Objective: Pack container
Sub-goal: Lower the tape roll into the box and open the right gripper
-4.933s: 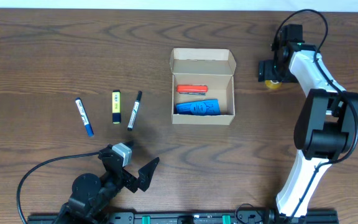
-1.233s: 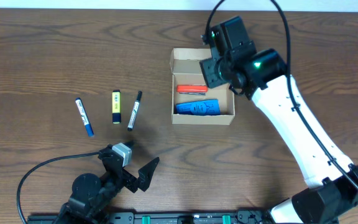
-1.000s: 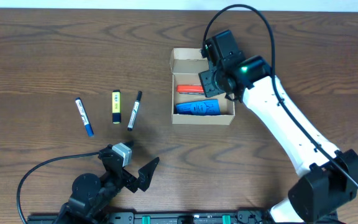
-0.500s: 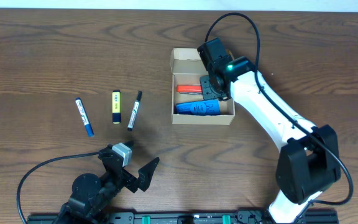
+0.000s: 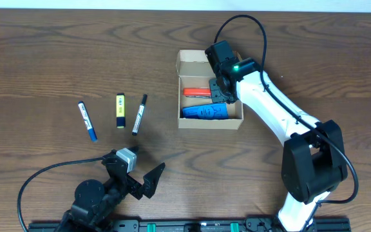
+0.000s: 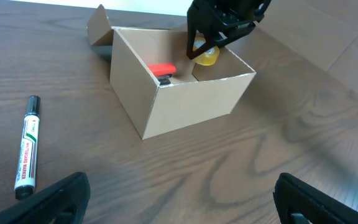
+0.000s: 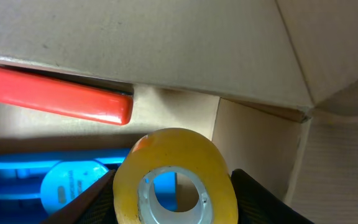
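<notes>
I held the tape in my right end effector, at the box's open top; next I needed to let go.

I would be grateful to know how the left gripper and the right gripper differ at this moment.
The left gripper is wide open and empty; the right gripper is closed on a yellow tape roll. The left gripper sits apart from the cardboard box, facing it; the right gripper is at the box's open top. Both are black.
</notes>
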